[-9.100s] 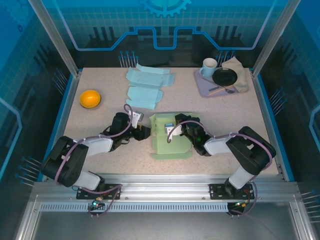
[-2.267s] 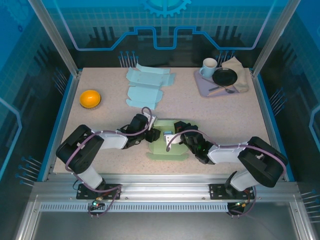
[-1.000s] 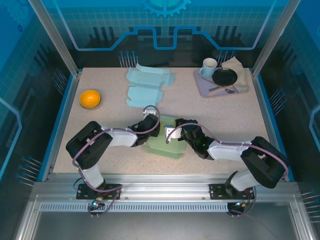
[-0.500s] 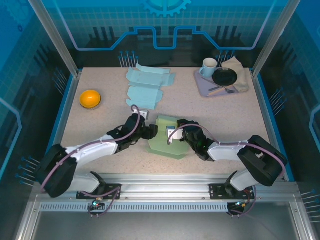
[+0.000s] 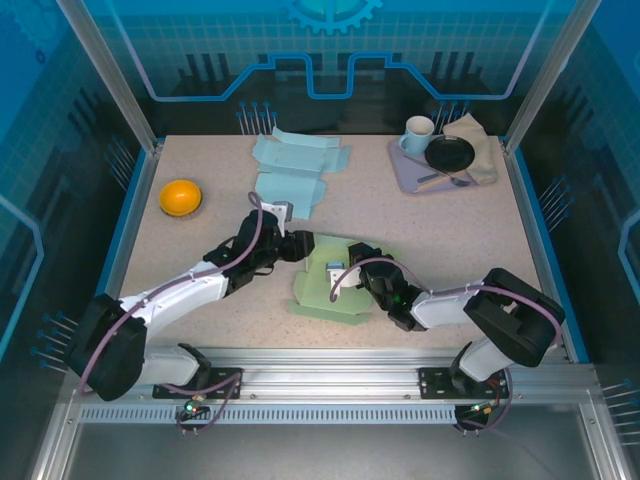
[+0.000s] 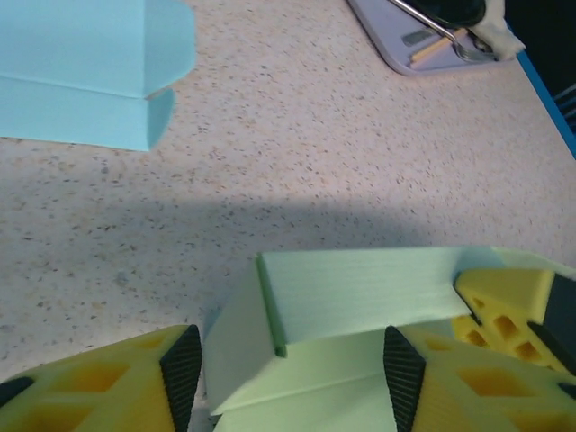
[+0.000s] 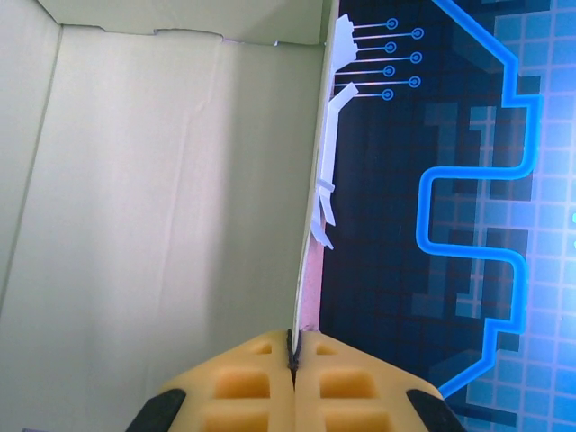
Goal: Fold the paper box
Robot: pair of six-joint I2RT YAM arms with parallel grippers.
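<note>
Folding looks about half done to me. The green box (image 5: 335, 287) lies on the desk (image 5: 430, 225) between my two hands. The right wrist view shows a back wall and a side panel standing. The left wrist view shows one flap creased over while the sheet below it spreads out low. I judge the remaining walls have yet to be raised and tucked, and the top closed. My right hand (image 7: 292, 360) has its pads pressed together on the thin edge of an upright wall, with the inside of the box on one side of the pinch. My left hand (image 6: 288, 373) is spread wide, and the creased corner of the box sits between its fingers and just ahead of them; I can't tell whether either finger touches the card. By my count there is one green box in work. Beyond the left hand lie flat blue sheets (image 5: 295, 170), two as far as I can make out where they overlap. One orange bowl (image 5: 181, 196) sits out to that hand's left. Well beyond the right hand is one tray (image 5: 408, 170) with one mug (image 5: 418, 130) and one dark dish (image 5: 450, 153) on it, and one cloth (image 5: 482, 140) against it.
</note>
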